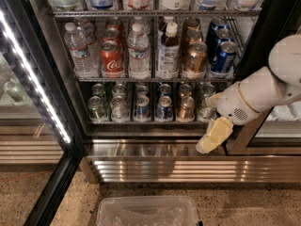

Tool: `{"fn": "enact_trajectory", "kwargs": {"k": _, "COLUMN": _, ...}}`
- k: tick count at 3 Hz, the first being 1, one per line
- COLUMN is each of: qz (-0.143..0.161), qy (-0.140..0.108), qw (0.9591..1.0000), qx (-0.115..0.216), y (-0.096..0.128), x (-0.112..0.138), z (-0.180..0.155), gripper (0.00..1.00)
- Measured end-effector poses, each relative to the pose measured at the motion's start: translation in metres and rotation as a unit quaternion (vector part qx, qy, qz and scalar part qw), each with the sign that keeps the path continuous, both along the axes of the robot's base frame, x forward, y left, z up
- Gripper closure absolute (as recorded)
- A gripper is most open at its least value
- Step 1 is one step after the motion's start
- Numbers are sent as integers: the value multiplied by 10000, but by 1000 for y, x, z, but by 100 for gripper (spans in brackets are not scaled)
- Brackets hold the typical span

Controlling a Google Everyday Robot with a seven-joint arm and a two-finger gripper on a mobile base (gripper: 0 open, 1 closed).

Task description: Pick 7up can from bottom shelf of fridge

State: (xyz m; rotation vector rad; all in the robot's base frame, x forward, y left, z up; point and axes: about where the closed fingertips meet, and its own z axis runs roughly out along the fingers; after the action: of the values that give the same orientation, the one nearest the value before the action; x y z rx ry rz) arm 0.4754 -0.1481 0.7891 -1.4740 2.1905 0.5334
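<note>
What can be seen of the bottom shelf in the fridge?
The bottom shelf is a level metal wire rack with a steel front edge, lowest in the fridge. It carries six rows of small upright cans: silvery-green at left, blue in the middle, gold-brown, then silvery. The gripper hangs in front of its right end, just below the edge.

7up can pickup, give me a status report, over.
Gripper low right, in front of fridge base. 7up can on bottom shelf, untouched. Other cans packed beside it.

The tool (207, 146) hangs low before the fridge (164, 171), seemingly just below the bottom shelf (146, 122).
</note>
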Motion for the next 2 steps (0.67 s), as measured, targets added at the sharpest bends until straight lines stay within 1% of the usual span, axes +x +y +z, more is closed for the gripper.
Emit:
{"fn": "enact_trajectory", "kwargs": {"k": 1, "qz": -208, "qy": 185, "qw": 9963, "qx": 813, "y": 36, "x": 11, "z": -50, "gripper": 0}}
{"fn": "enact_trajectory", "kwargs": {"k": 2, "qz": -290, "qy": 85, "qw": 9886, "qx": 1477, "y": 83, "x": 37, "z": -88, "gripper": 0}}
